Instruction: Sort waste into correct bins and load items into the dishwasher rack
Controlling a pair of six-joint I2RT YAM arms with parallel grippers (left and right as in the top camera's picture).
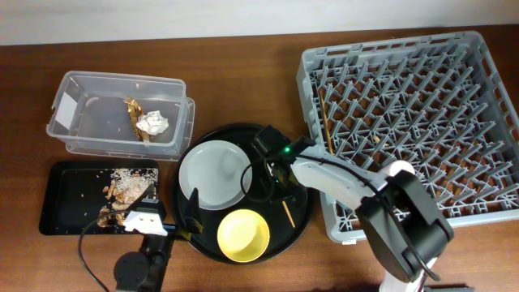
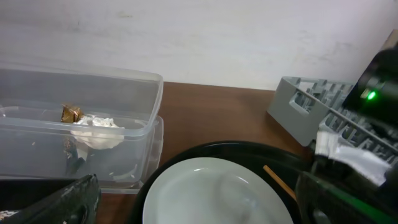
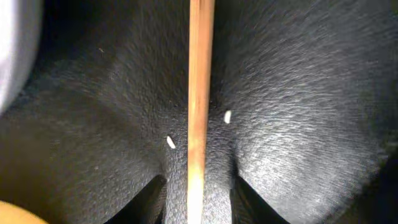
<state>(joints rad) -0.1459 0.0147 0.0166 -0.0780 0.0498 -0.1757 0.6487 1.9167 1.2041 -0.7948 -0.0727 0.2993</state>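
Observation:
One wooden chopstick [image 1: 286, 213] lies on the round black serving tray [image 1: 302, 212]. In the right wrist view the chopstick [image 3: 200, 74] runs between the fingers of my right gripper [image 3: 198, 186], which is closing on it just above the tray; in the overhead view this gripper [image 1: 280, 180] is over the tray. A second chopstick [image 1: 325, 113] lies in the grey dishwasher rack [image 1: 486, 57]. The clear tub [image 1: 73, 85] holds the gold wrapper [image 1: 134, 113] and the tissue ball [image 1: 152, 123]. The black rectangular tray [image 1: 69, 182] holds food scraps [image 1: 126, 188]. My left gripper [image 1: 185, 219] is open and empty. No cups are in view.
A white plate [image 1: 212, 173] and a yellow bowl [image 1: 243, 234] sit on the round tray. The left wrist view shows the plate [image 2: 217, 193], the tub [image 2: 124, 93], the chopstick [image 2: 280, 182] and the rack's corner [image 2: 298, 106].

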